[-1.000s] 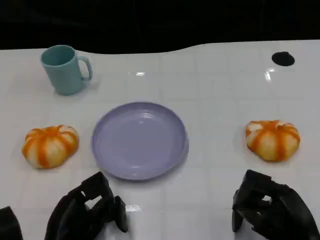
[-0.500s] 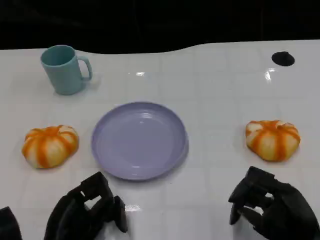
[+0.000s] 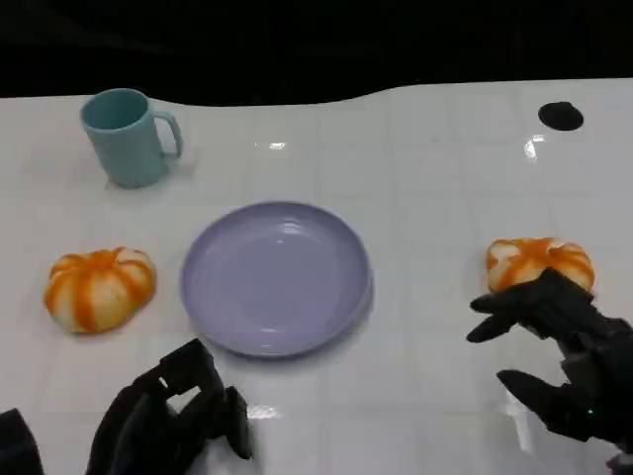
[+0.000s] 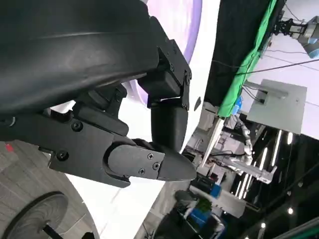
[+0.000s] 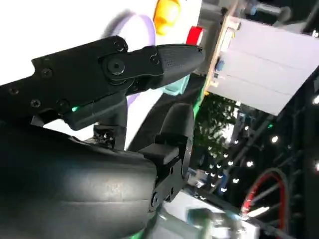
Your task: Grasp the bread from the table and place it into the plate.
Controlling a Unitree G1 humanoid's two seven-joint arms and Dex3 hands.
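The right hand (image 3: 564, 361) hangs over the worktop's (image 3: 435, 198) near right part with its fingers spread wide and nothing between them; its upper fingers (image 3: 524, 302) cover the near edge of the right bread (image 3: 539, 259), though whether they touch it cannot be told. The left hand (image 3: 173, 416) sits low at the near left edge, fingers curled in on nothing, just short of the plate. The white worktop carries everything, its far edge curving against a dark background. The lilac plate (image 3: 223, 317) lies at the middle of the worktop with nothing on it, between the two breads and apart from both. Nothing lies on the open stretch between the right bread and the plate. A second orange-and-white bread (image 3: 98, 288) lies toward the left edge, near the plate's left rim. A teal mug (image 3: 127, 137) stands upright in the far left corner, handle toward the centre. A small black round mark (image 3: 560, 116) sits in the far right corner.
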